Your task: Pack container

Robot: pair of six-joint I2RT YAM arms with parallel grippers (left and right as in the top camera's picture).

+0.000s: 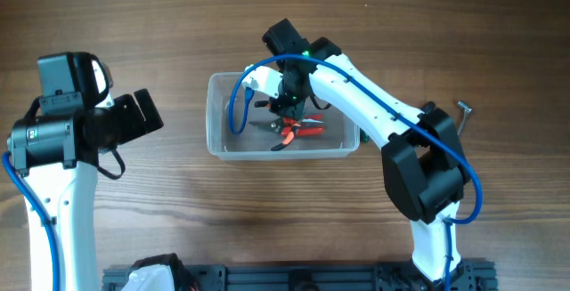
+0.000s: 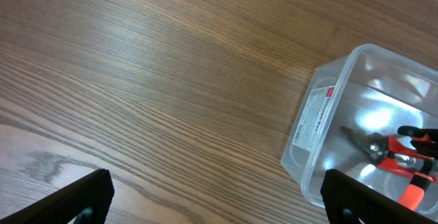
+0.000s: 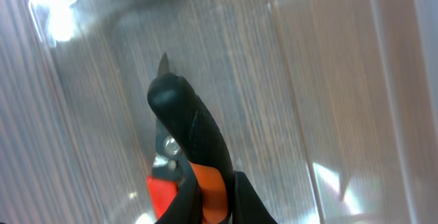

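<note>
The container (image 1: 216,144) is a clear plastic tub in the middle of the table. It also shows in the left wrist view (image 2: 315,114) and the right wrist view (image 3: 328,80). Red-handled pliers (image 1: 289,133) lie inside it, seen in the left wrist view (image 2: 387,152) and the right wrist view (image 3: 164,157). My right gripper (image 1: 287,104) reaches down into the tub. In its wrist view the right gripper (image 3: 215,196) is shut on a tool with a black and orange handle (image 3: 195,135), held over the pliers. My left gripper (image 1: 142,113) is open and empty over bare wood left of the tub, as the left wrist view (image 2: 219,196) shows.
A metal hex key (image 1: 464,110) lies on the table to the right of the tub. The right arm's blue cable (image 1: 236,104) hangs over the tub's left part. A dark rail (image 1: 294,278) runs along the table's front edge.
</note>
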